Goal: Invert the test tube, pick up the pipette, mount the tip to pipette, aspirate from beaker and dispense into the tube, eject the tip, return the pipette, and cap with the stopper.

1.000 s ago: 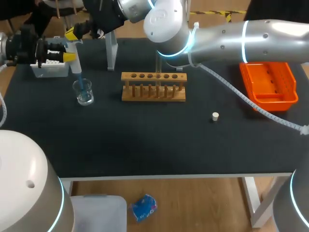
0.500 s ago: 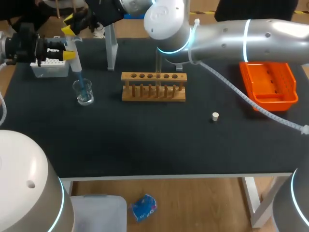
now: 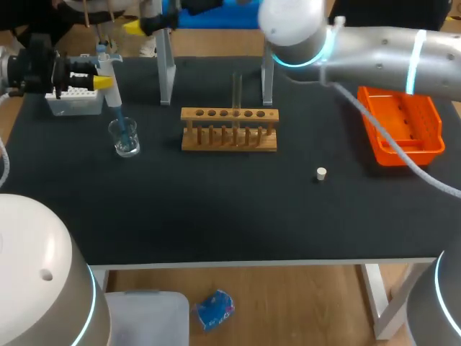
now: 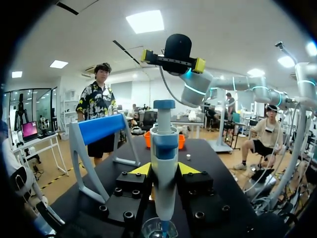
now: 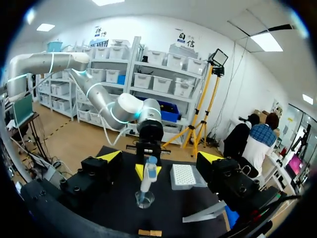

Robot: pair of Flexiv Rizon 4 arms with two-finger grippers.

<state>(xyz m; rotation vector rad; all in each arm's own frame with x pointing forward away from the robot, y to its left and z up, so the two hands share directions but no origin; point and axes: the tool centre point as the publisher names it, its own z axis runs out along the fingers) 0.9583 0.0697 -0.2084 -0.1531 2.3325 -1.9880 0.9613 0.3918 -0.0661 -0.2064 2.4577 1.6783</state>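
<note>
**At the desk's far-left corner: pipette tip in the beaker, both arms close**

Over the far edge of the desk [image 3: 216,216], my right arm reaches across from the right. Its pincer [image 5: 161,157] has its fingers wide apart, holds nothing, and hangs above the stand [image 3: 166,72]. The rack [image 3: 229,132] sits mid-desk, towards the far edge, with the test tube [image 3: 236,90] upright in it. The orange tray [image 3: 403,153] lies by the right edge and the tip box [image 3: 72,103] by the far-left corner. My left pincer [image 4: 164,170] is clamped on the pipette [image 3: 114,94], whose tip dips into the beaker [image 3: 125,138]. The stopper [image 3: 321,173] lies alone, right of the rack.

Likely risks:
- A slanted lift could catch the beaker's rim and tip it.
- The right arm overhead crowds the way up.
- The tube's narrow mouth would punish a poor line-up.

Between beaker and rack nothing stands, so the crossing looks free. The beaker is nearer the left edge than the middle.
</note>
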